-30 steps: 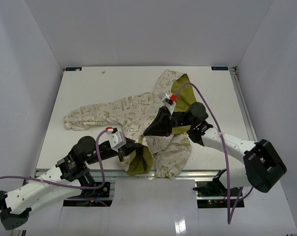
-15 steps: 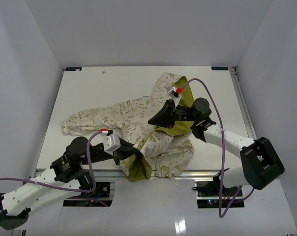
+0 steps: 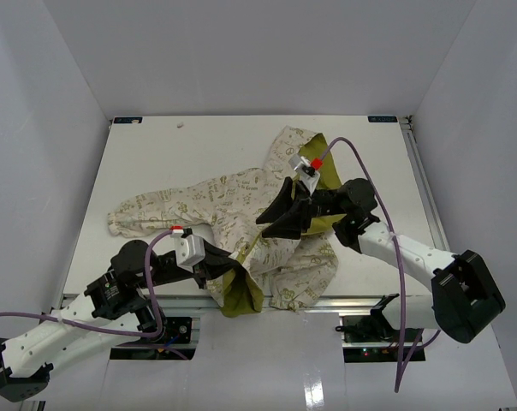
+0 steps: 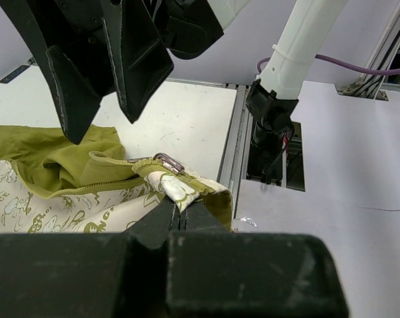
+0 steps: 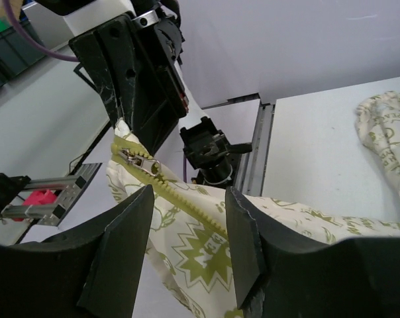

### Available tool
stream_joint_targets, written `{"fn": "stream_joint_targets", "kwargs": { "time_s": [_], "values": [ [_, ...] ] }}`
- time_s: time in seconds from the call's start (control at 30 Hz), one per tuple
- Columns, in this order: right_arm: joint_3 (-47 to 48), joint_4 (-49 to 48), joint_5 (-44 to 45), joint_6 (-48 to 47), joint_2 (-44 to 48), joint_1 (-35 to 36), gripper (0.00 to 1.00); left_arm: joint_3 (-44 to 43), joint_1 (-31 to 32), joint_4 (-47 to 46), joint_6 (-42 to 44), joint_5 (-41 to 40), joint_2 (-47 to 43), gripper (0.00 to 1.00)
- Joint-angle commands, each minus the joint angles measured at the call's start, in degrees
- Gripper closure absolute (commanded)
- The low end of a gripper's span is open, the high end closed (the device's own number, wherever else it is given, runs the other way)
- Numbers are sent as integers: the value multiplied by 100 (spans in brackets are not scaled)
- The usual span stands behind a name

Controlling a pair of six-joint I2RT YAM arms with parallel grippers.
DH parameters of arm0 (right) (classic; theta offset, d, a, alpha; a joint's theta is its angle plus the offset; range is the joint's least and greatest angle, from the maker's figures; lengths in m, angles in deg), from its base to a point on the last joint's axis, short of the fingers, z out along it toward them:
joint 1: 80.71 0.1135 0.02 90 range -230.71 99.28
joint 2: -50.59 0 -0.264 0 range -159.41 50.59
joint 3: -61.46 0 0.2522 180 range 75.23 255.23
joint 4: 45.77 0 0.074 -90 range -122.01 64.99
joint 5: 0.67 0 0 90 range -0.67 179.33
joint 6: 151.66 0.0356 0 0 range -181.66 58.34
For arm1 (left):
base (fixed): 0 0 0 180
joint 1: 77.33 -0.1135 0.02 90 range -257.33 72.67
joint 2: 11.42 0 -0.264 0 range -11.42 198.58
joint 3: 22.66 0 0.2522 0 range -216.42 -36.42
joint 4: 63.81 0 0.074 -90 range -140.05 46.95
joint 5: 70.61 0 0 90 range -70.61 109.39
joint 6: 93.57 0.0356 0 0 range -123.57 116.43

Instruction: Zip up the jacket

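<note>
One jacket (image 3: 233,201), two hands, one zipper slider (image 4: 168,161) — that was your count. The jacket lay across the middle of the table (image 3: 173,145), hood toward the far side and one sleeve stretched out to the left. Its lower corner hung past the near edge with the olive lining turned out.

Your left hand (image 4: 180,211) was pinched tight on that bottom corner, just below the zipper slider. Your right hand (image 5: 188,199) stood with its fingers parted, gripping nothing, and the zipper teeth (image 5: 177,193) ran across the gap between them.

For room, you had bare table at the far left and all along the far side. On the right, the arm sat close to the rail.

Writing — the green print carried lettering, and some of it could be read. The blue labels (image 3: 127,121) at the table's far corners were too small to read.
</note>
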Motion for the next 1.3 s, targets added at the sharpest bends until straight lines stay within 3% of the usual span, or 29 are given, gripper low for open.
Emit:
{"fn": "stream_joint_targets", "kwargs": {
  "time_s": [0.0, 0.4, 0.53, 0.67, 1.07, 1.27],
  "values": [
    [84, -653, -113, 421, -187, 279, 46, 41, 23, -224, -69, 128, -46, 100],
    [232, -764, -113, 421, -394, 707, 51, 190, 23, -365, -93, 21, 91, 100],
    [191, -963, -107, 565, -320, 774, 60, 201, 23, -364, -85, -57, 95, 100],
    [170, -827, -113, 505, -222, 817, 77, 204, 23, -361, -85, -120, 38, 100],
    [-170, -1194, -244, 749, -177, 835, 63, 172, 23, -311, -58, -276, -51, 100],
    [-125, -1147, -192, 703, -186, 855, 64, 189, 23, -322, -67, -302, -41, 100]
  ]
}}
